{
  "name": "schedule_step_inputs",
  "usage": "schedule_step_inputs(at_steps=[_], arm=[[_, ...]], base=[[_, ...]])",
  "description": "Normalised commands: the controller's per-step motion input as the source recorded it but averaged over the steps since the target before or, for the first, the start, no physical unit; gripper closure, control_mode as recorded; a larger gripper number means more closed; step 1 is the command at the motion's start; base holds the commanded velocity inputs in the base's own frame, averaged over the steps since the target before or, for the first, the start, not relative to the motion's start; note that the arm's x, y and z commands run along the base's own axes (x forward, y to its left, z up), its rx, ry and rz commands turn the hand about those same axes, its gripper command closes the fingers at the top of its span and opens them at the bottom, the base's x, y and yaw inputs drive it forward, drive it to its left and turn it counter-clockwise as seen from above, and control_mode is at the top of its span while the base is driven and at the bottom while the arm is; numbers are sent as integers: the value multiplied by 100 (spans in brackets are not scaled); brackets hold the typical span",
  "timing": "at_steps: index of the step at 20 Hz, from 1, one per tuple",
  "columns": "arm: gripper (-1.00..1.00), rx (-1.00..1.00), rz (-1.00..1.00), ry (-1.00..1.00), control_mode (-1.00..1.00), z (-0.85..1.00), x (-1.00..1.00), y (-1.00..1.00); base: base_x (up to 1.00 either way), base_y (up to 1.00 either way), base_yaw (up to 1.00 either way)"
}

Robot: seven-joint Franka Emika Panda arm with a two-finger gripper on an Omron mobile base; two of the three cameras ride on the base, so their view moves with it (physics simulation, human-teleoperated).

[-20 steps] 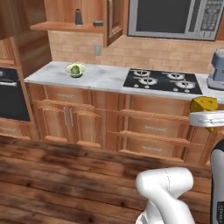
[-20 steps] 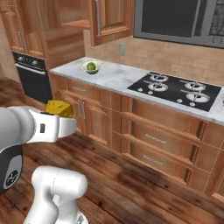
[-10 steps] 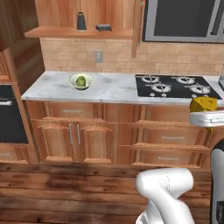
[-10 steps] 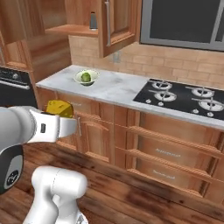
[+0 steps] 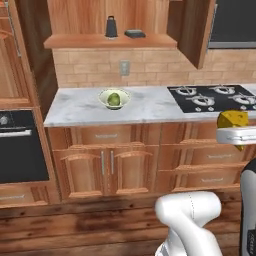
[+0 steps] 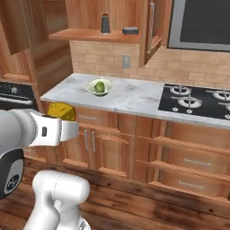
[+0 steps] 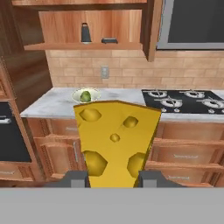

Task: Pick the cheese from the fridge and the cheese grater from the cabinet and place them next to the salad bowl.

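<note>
Because the salad bowl (image 5: 114, 98) sat well ahead on the counter (image 5: 150, 107), the claw (image 7: 114, 178) carried the cheese (image 7: 114, 142) pinched upright.

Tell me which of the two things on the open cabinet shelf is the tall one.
The cheese grater, a tapered upright box on the left; the flat dark scale lies low beside it.

The white arm rises from the lower right of the left base view and the lower left of the right base view. Its forearm extends level, at mid-height of both frames. The gripper (image 7: 113, 179) points forward; its two dark fingertips (image 7: 76, 178) stand at the lower centre of the hand view, clamped on the cheese (image 7: 114, 140).
</note>
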Motion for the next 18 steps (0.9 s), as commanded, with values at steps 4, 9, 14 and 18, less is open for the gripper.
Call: schedule_step_inputs(at_steps=[4,9,14,18], arm=[[100,0,0,0,100,0,0,0],[100,0,0,0,100,0,0,0],[100,0,0,0,100,0,0,0],[100,0,0,0,100,0,0,0]], base=[[56,97,-29],[75,79,-27],[55,-32,-7],[37,-79,0]])
